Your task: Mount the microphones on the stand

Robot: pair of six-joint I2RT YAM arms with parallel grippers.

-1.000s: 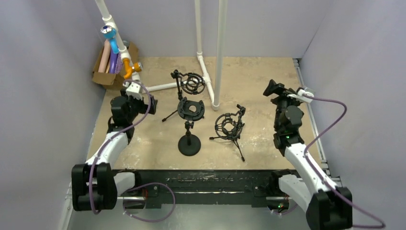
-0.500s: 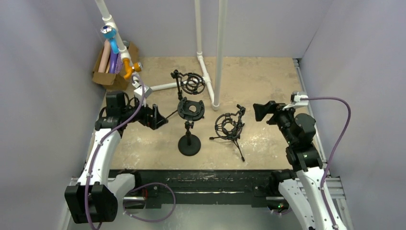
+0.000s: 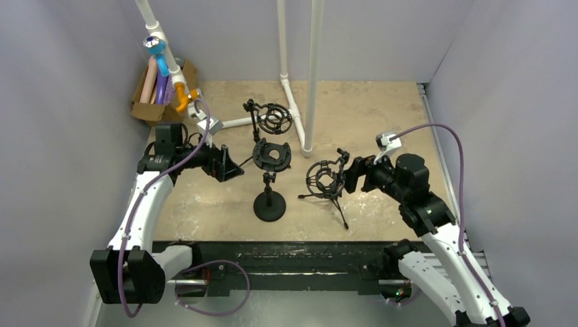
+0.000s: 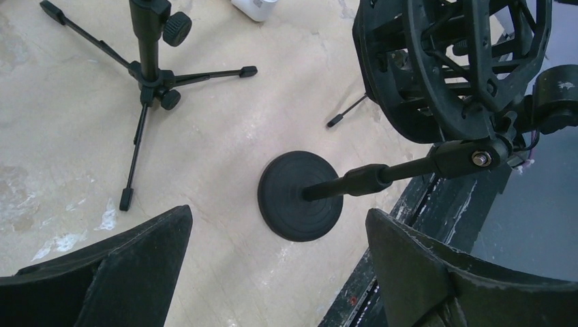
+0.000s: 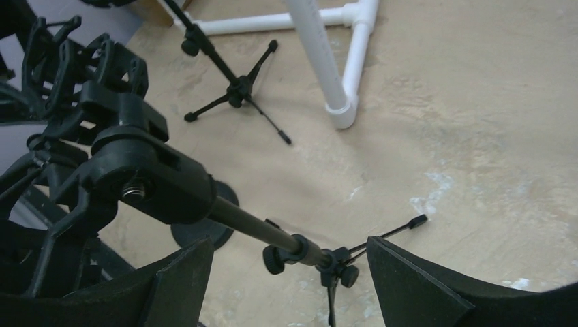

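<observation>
Coloured tubes stand bunched in a cardboard box at the far-left corner, well apart from the stands. The left gripper hangs spread and empty beside the round-base stand. The right gripper, also spread and holding nothing, is just beside the small tripod stand, with a white pipe frame behind.

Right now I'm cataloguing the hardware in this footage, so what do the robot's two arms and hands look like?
Both the left arm and right arm have white curved link shells with black joints. A purple cable loops along each to a small white camera box at the wrist. The left hand and right hand are black, with broad matte wedge-shaped fingers.
</observation>
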